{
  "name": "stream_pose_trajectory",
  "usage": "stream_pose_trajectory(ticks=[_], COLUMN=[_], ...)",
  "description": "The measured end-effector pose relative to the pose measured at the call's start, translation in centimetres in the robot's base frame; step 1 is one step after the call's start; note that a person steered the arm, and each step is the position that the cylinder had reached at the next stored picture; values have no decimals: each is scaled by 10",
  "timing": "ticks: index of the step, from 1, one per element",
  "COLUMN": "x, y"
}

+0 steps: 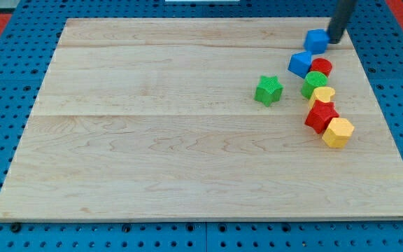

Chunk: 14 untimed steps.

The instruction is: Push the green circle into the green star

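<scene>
The green circle [314,83] is found in a tight cluster near the view's right edge of the table [152,154], while the green star [268,90] stands alone just to the view's left of it, with bare wood between the two. The circle is hemmed in: a red block [321,67] and a blue block [299,63] touch it from the view's top, and a yellow block [322,94] overlaps it from the view's bottom, with a red star-like block [320,116] and a yellow hexagonal block [338,132] further down. My tip [334,40] is placed at the view's top right, just beside a blue cube [316,40] and well above the circle. No gripper is fitted, so nothing can be grasped or released; only pushing is possible. The main risk is judged to be the crowding: if the circle is approached from the view's right, the red or yellow neighbours are likely to be struck and dragged along. An off-centre contact could also make the round block slip sideways past the star, or the star could be nudged away.
</scene>
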<state>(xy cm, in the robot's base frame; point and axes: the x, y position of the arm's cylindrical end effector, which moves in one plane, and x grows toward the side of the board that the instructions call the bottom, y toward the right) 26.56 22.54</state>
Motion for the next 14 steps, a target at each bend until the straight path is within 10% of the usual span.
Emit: stream_pose_trajectory(ticks=[2,6,14], x=[13,55,90], y=[-52,91,-27])
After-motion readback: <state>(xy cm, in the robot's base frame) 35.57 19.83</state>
